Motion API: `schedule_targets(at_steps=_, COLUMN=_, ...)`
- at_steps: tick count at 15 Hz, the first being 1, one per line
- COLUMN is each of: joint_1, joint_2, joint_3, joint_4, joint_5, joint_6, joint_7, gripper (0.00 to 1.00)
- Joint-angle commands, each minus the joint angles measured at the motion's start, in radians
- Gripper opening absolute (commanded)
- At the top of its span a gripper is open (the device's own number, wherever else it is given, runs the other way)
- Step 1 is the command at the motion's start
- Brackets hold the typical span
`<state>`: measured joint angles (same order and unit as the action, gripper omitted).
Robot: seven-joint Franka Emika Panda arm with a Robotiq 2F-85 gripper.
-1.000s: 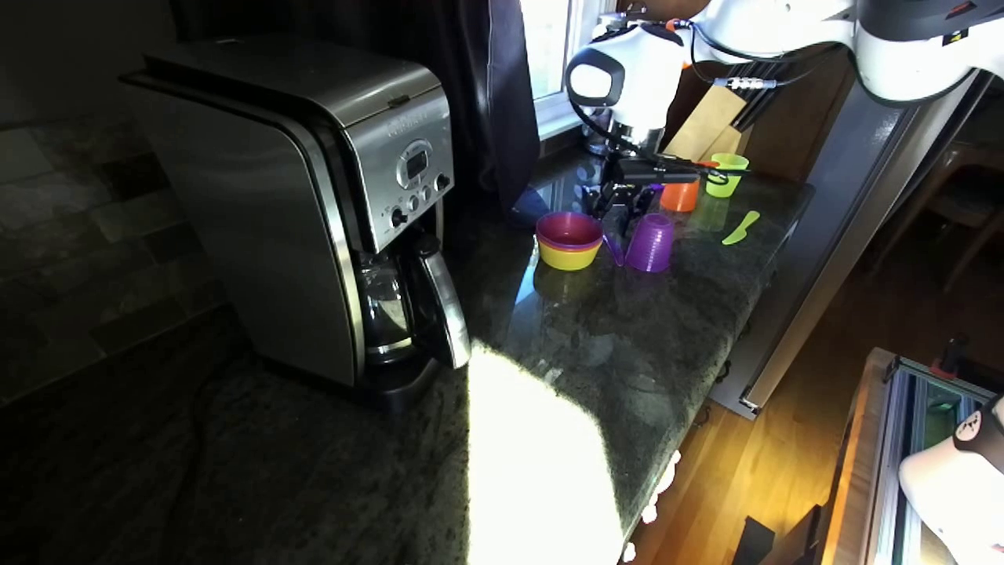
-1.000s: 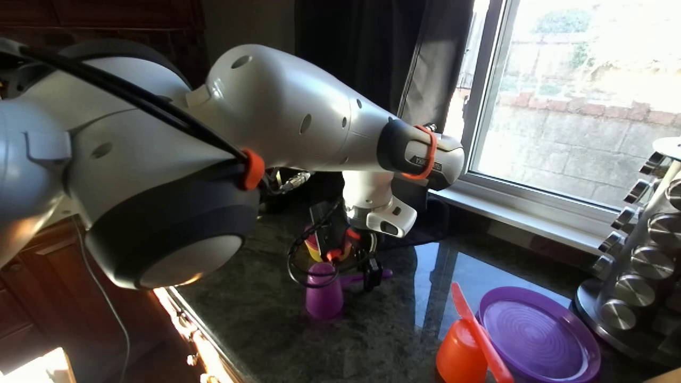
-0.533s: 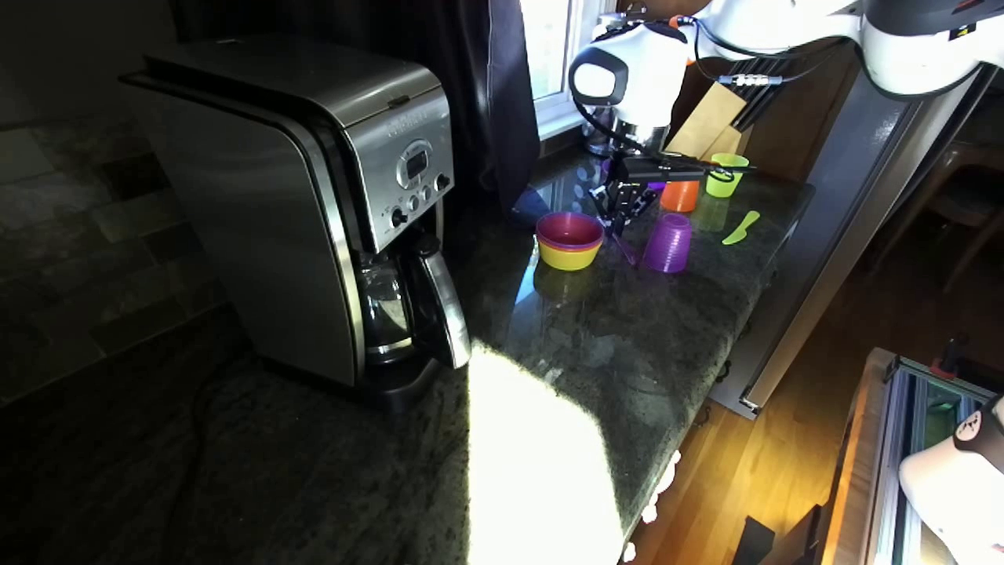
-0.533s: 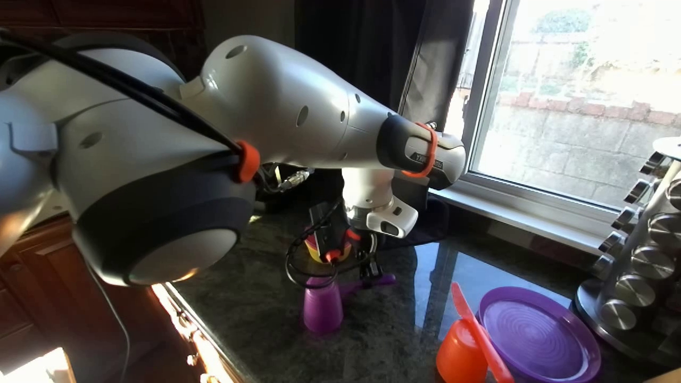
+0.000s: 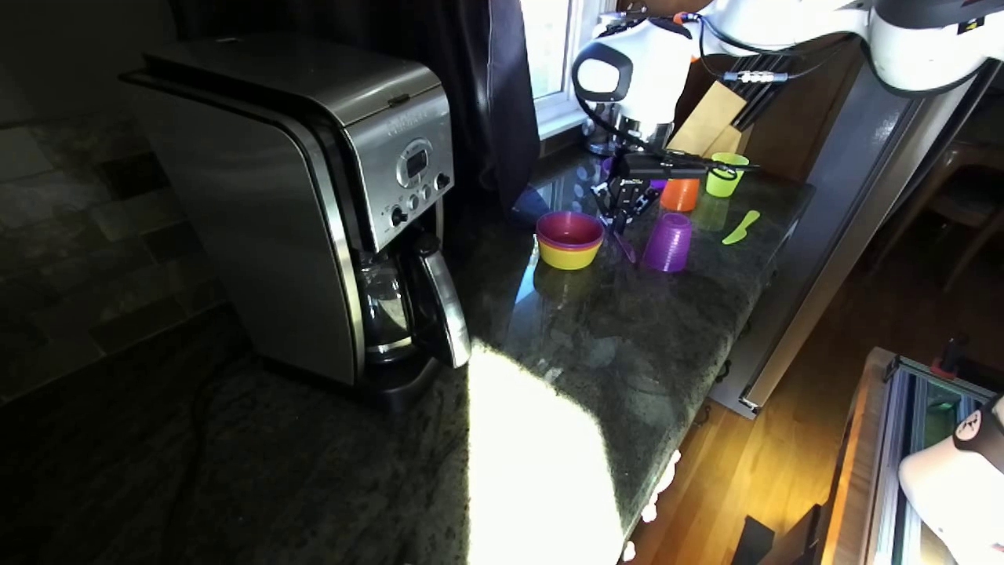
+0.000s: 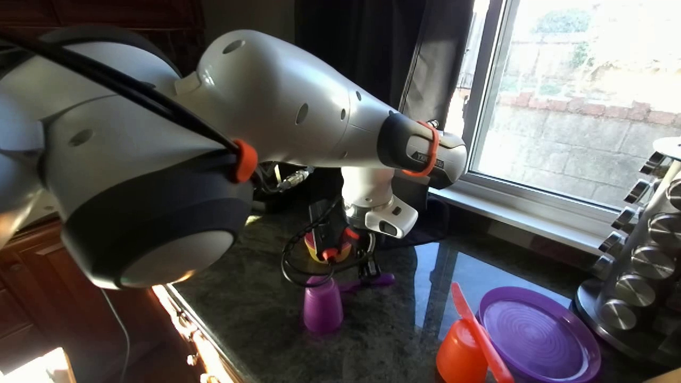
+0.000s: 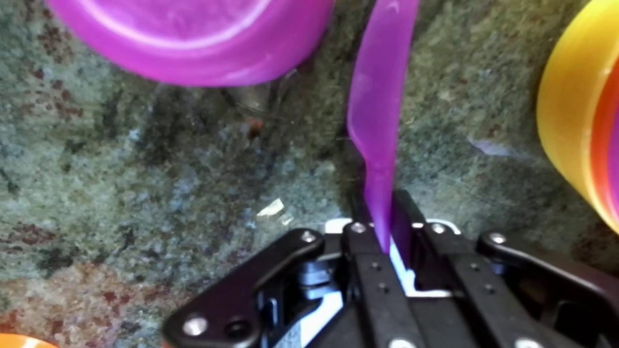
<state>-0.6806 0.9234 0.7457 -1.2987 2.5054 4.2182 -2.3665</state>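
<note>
Compared with one second before, the purple cup (image 5: 668, 243) has shifted away from the stacked bowls (image 5: 566, 258), and the purple knife (image 7: 379, 111) is also slightly displaced. Now the gripper (image 7: 382, 207) is narrow, with its fingers (image 7: 371, 273) closed on the knife: in the wrist view, a thinner part of the knife enters between the two fingertips, while the broader part extends out from them toward the top edge. In an exterior view, some purple of the knife (image 6: 385, 279) shows on both sides of the gripper. It is low at the counter (image 7: 169, 193); whether it touches the surface, I cannot tell. The knife is between the cup, which stands upside down near to it, and the bowls, which are apart on its opposite side.
</note>
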Motion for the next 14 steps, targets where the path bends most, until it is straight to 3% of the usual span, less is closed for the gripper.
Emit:
schedule_targets(at_steps=1, joint_1=-0.109, joint_2=-0.083, joint_3=0.089, joint_4=-0.103, joint_5=0.015, joint_6=-0.002, joint_7=0.043, gripper=0.04)
schedule_targets(at_steps=7, joint_1=-0.267, joint_2=-0.182, joint_3=0.239, joint_4=-0.177, joint_5=0.016, joint_6=-0.002, joint_7=0.080, gripper=0.04)
schedule_targets(at_steps=14, joint_1=-0.373, joint_2=-0.276, joint_3=0.315, joint_4=-0.315, joint_5=0.015, joint_6=-0.001, joint_7=0.158, gripper=0.04)
